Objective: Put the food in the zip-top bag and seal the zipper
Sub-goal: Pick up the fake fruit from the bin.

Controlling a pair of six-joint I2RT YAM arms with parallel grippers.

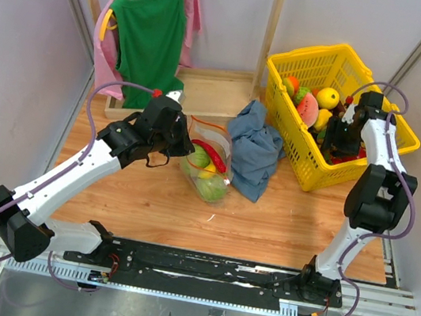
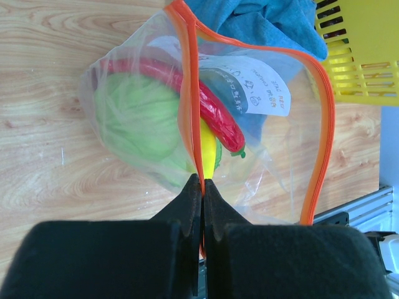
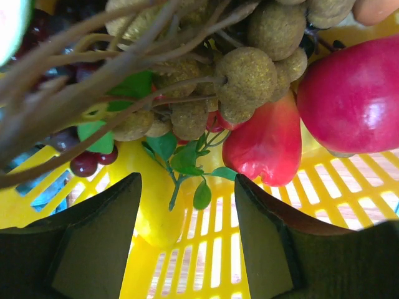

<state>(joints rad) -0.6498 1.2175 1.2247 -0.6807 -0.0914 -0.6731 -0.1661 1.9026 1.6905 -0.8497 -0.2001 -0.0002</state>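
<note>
Zipper (image 2: 189, 106) pinched in left end effector (image 2: 201, 182); right end effector (image 3: 187, 187) parted over basket (image 3: 349, 199) (longans (image 2: 137, 121) seen close up).

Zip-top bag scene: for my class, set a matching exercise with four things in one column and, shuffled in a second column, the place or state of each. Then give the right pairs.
Column 1
1. red chili
2. blue-grey cloth
3. left gripper
4. right gripper

Column 2
A. open, down in the yellow basket
B. inside the zip-top bag
C. shut on the zipper
D. crumpled on the table, between bag and basket

Pairs: 1-B, 2-D, 3-C, 4-A
</note>
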